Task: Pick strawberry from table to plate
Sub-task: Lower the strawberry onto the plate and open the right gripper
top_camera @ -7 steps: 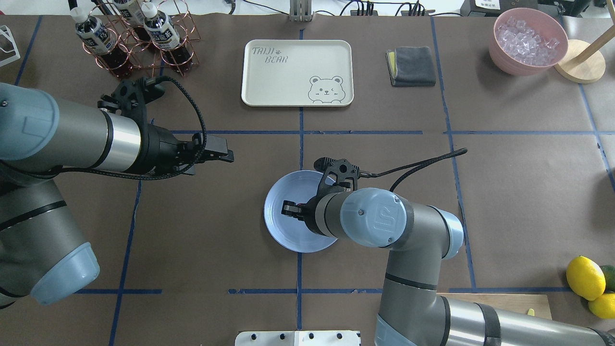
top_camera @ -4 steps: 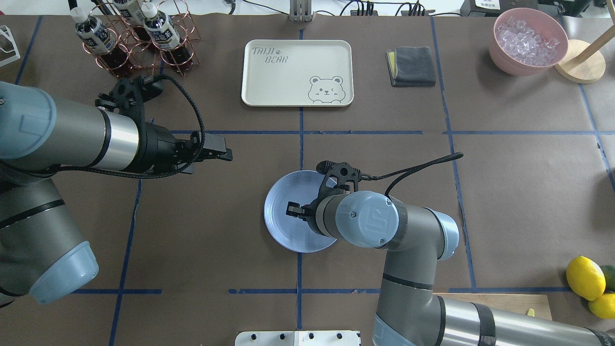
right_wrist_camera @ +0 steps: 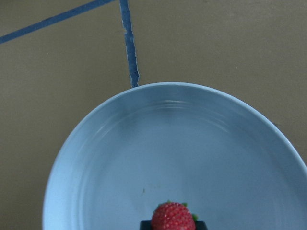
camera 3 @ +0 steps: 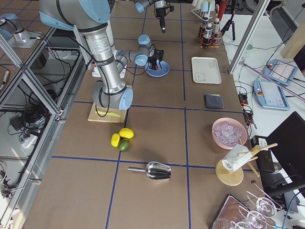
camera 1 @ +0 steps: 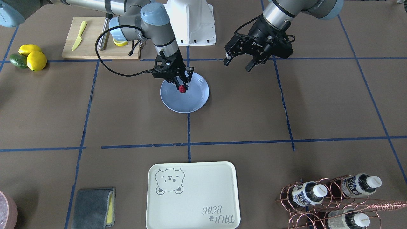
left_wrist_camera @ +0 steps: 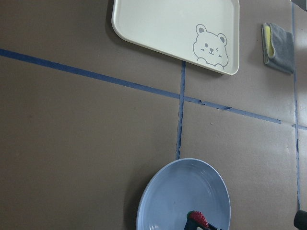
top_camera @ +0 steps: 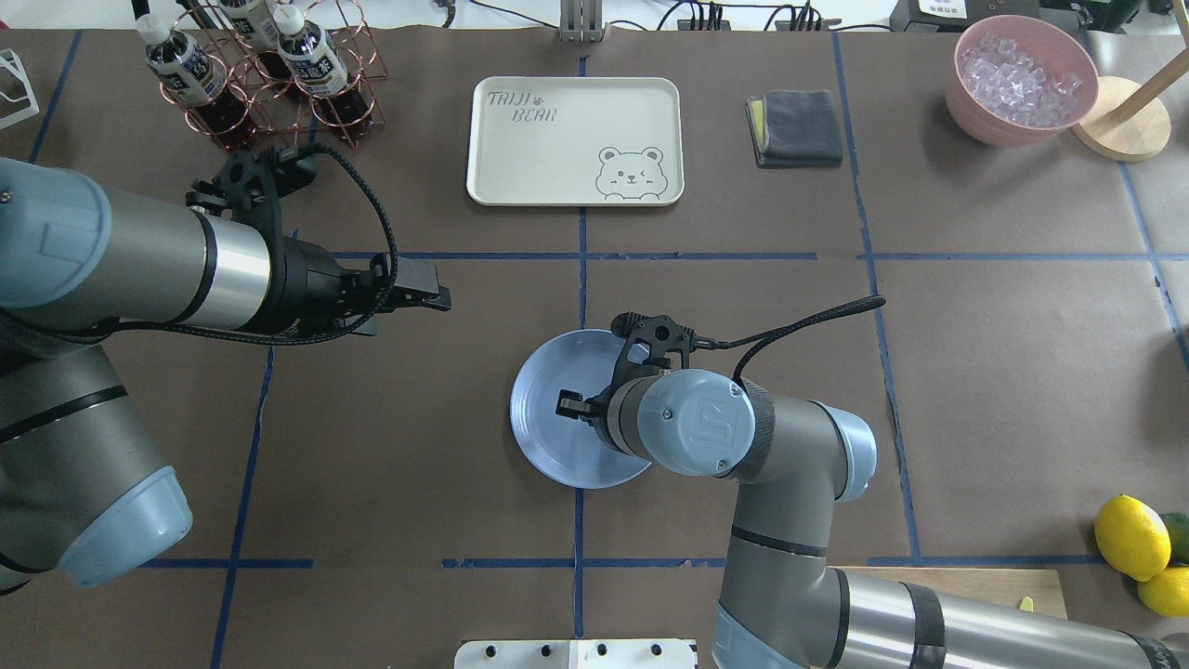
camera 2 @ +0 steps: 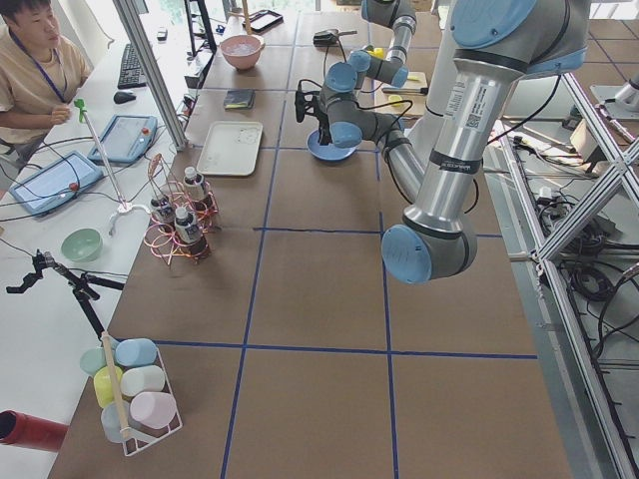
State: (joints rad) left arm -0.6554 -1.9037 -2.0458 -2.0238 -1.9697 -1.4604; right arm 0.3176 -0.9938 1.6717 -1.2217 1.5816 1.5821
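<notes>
The strawberry is small and dark red, and my right gripper is shut on it just above the inner floor of the light-blue plate. In the right wrist view the strawberry sits at the bottom centre over the plate. From overhead, the right gripper reaches over the plate and the arm hides the berry. My left gripper hangs open and holds nothing, above the brown table beside the plate. Its wrist view shows the plate and strawberry at the bottom edge.
A cream bear-print tray, a folded grey cloth, a copper rack of bottles and a pink bowl of ice line the far side. Lemons and a wooden cutting board lie near the right arm's base.
My right gripper has moved down a little toward the plate's floor with the strawberry still in it. The left arm has hardly moved.
</notes>
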